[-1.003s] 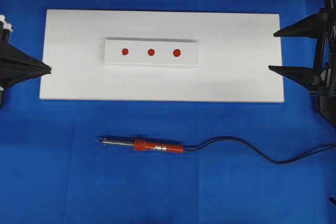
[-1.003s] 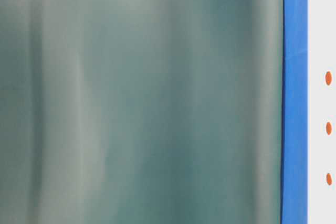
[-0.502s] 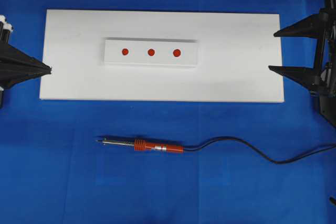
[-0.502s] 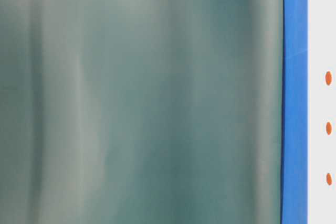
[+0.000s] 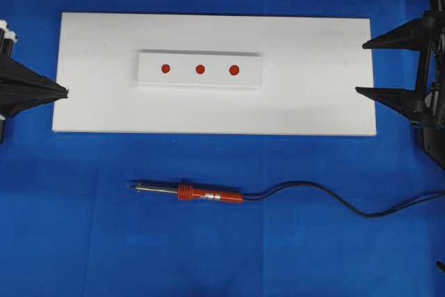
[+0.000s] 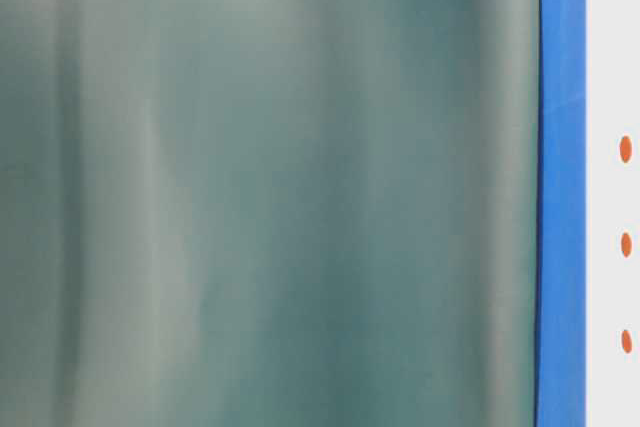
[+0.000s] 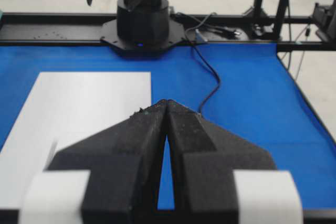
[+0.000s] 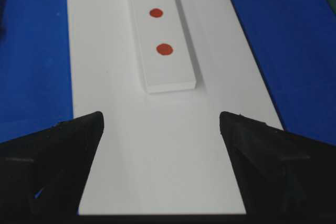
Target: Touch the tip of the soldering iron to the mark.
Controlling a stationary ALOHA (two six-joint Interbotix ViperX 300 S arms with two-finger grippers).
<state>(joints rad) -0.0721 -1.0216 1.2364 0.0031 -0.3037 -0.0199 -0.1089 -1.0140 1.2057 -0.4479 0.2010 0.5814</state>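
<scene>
Overhead view straight down, wrist views low, sharing white board [image 5: 313, 95] (table-level blurred)

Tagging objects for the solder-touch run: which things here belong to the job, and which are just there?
Job:
soldering iron, lying on the blue cloth
three red marks on the small white block
right gripper, open
left gripper, shut

Just there:
large white board
blue cloth

You saw matte black, wedge-shaped fingers [image 7: 142, 145] with white tape bands at their bases, and a round black arm base [image 7: 143, 22] trailing black cables.
</scene>
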